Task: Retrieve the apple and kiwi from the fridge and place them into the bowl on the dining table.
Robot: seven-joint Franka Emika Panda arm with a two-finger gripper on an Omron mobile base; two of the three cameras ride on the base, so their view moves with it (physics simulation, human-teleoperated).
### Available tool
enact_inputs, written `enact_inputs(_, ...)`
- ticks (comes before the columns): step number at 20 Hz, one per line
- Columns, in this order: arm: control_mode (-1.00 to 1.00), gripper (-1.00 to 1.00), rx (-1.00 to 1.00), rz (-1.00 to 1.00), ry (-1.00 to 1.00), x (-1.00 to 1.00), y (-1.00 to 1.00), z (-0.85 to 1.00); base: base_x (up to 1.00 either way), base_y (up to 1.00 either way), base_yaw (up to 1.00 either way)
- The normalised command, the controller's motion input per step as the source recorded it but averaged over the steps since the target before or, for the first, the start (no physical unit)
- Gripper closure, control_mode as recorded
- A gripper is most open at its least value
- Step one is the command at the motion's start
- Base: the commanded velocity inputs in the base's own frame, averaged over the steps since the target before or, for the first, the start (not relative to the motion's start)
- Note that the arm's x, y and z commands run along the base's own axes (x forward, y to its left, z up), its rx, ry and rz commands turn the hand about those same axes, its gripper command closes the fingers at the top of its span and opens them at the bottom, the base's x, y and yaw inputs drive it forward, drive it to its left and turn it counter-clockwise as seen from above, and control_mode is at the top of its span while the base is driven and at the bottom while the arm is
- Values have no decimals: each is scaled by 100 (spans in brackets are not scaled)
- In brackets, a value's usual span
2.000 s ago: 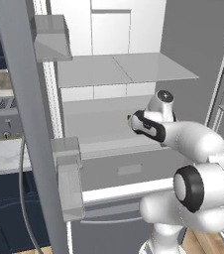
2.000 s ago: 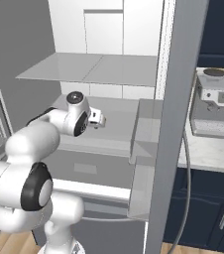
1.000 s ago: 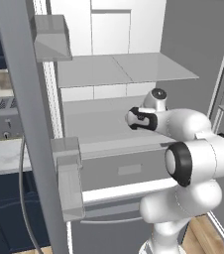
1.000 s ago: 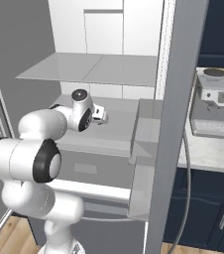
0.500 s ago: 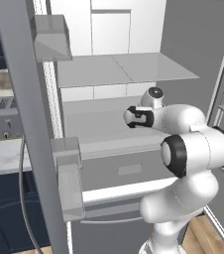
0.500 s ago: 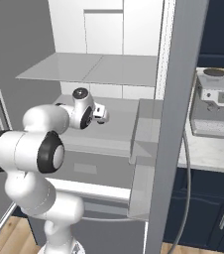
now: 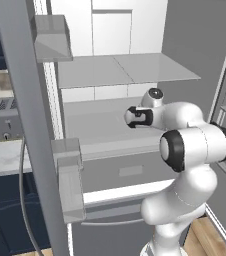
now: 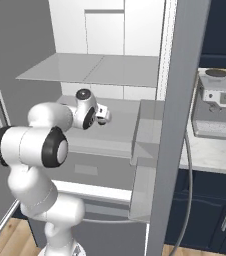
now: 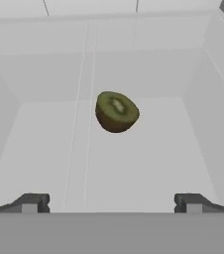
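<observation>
One fruit sits ahead of the hand: the kiwi (image 9: 116, 111), cut face showing green, lies on the fridge's (image 7: 110, 65) lower shelf (image 9: 134, 163), about midway between the side walls and toward the back wall, well clear of both. The gripper (image 9: 111, 202) has its jaws spread as wide as they go, nothing between them, the two fingertips (image 9: 30, 202) standing either side of the kiwi's line but short of it. Over the last two seconds the arm (image 7: 195, 145) has folded its elbow up and pushed the hand (image 7: 137, 116) further in over the shelf; half a second ago it sat slightly further out. In the right base view the hand (image 8: 101, 114) hangs just above the shelf surface, under the glass shelf (image 8: 90, 70). My reading: this is the approach for the first pick, kiwi first, and the reach is nearly lined up; the next move wants a short advance and a drop before closing. The apple I cannot place. Risk: the half-round fruit may roll or skid off a fingertip.
</observation>
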Motion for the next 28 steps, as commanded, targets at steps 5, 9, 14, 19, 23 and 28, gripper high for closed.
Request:
enact_inputs(5, -100, -100, 0, 0, 0, 15, -9, -12, 0, 0, 0)
enact_inputs(9, -100, -100, 0, 0, 0, 20, -7, -2, 0, 0, 0)
enact_inputs(14, -100, -100, 0, 0, 0, 22, -7, -5, 0, 0, 0)
enact_inputs(19, -100, -100, 0, 0, 0, 28, -1, -11, 0, 0, 0)
enact_inputs(23, -100, -100, 0, 0, 0, 31, 0, -20, 0, 0, 0)
enact_inputs(28, -100, -100, 0, 0, 0, 36, 0, -20, 0, 0, 0)
